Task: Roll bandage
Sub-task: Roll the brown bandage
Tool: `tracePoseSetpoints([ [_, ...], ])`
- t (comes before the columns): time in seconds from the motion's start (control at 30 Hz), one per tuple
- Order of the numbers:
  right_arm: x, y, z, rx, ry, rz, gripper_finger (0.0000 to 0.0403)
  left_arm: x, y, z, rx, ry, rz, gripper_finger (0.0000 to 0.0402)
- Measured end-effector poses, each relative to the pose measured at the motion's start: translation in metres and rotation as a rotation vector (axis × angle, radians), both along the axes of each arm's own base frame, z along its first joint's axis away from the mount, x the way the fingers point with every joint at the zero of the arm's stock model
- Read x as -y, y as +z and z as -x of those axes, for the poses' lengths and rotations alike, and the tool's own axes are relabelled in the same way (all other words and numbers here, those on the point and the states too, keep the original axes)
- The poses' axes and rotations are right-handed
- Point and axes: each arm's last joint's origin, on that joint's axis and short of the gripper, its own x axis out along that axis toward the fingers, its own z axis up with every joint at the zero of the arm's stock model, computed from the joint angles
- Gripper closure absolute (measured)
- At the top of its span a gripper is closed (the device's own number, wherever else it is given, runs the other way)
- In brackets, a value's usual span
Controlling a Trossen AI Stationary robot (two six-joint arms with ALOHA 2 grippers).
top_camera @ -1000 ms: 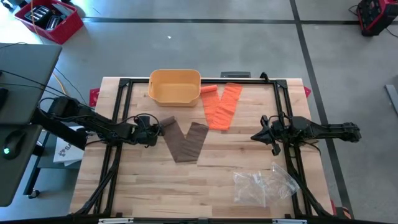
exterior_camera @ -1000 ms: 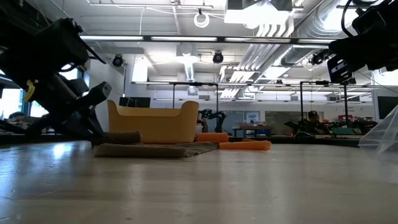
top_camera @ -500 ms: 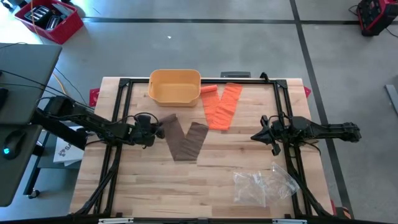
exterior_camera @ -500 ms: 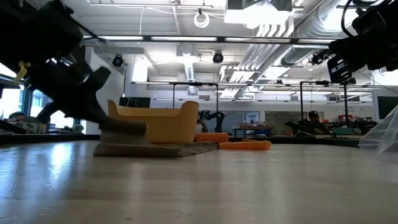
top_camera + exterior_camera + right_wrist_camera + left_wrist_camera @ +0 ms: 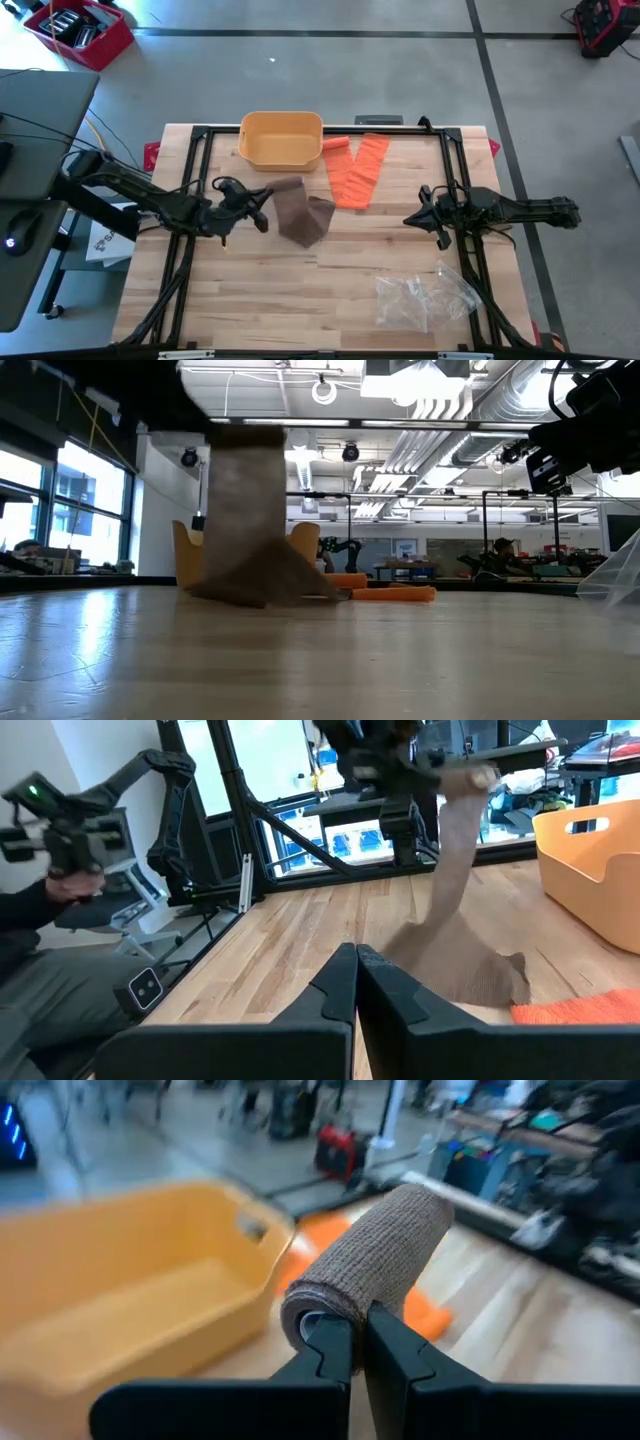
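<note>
— Left claw (image 5: 262,213)?
— Clamped on the rolled end of the brown bandage (image 5: 296,212), raised off the wooden surface (image 5: 300,300). Both fingers (image 5: 325,1350) pinched together against the roll's end face in the left wrist view.
— Rest of the bandage?
— Hanging as a strip from the roll down to a crumpled heap near the middle of the surface, at about five o'clock from the yellow bin (image 5: 281,140).
— Right claw (image 5: 412,220)?
— Closed on nothing, held above the surface at about three o'clock from the brown heap, well apart from it.
— Anything else?
— Orange bandage (image 5: 358,170) lying flat beside the bin, at three o'clock from it. Clear plastic bags (image 5: 425,292) toward five o'clock.
</note>
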Motion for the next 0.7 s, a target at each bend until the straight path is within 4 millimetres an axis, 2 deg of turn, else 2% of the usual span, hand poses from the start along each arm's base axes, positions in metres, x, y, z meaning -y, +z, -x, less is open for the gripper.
tracePoseSetpoints([
  [0.1, 0.0, 0.0, 0.0, 0.0, 0.0, 0.0, 0.0403, 0.009, 0.031, -0.005, 0.042, -0.062, -0.095, 0.0398],
  [0.2, 0.0, 0.0, 0.0, 0.0, 0.0, 0.0, 0.0403, 0.017, 0.07, -0.007, 0.118, -0.14, -0.203, 0.0398],
  [0.33, 0.0, 0.0, 0.0, -0.001, 0.0, -0.001, 0.0403, 0.034, 0.125, -0.004, 0.24, -0.327, -0.361, 0.0398],
  [0.4, 0.0, 0.0, 0.0, 0.0, 0.0, 0.0, 0.0403, 0.046, 0.143, -0.003, 0.263, -0.421, -0.43, 0.0398],
  [0.47, 0.0, 0.0, 0.0, 0.0, 0.0, 0.001, 0.0403, 0.057, 0.15, -0.006, 0.228, -0.447, -0.485, 0.0398],
  [0.6, 0.0, 0.0, 0.0, -0.001, 0.0, -0.001, 0.0403, 0.071, 0.148, -0.018, 0.138, -0.391, -0.523, 0.0398],
  [0.7, 0.0, 0.0, 0.0, 0.001, 0.0, 0.001, 0.0403, 0.082, 0.151, -0.026, 0.14, -0.41, -0.537, 0.0398],
])
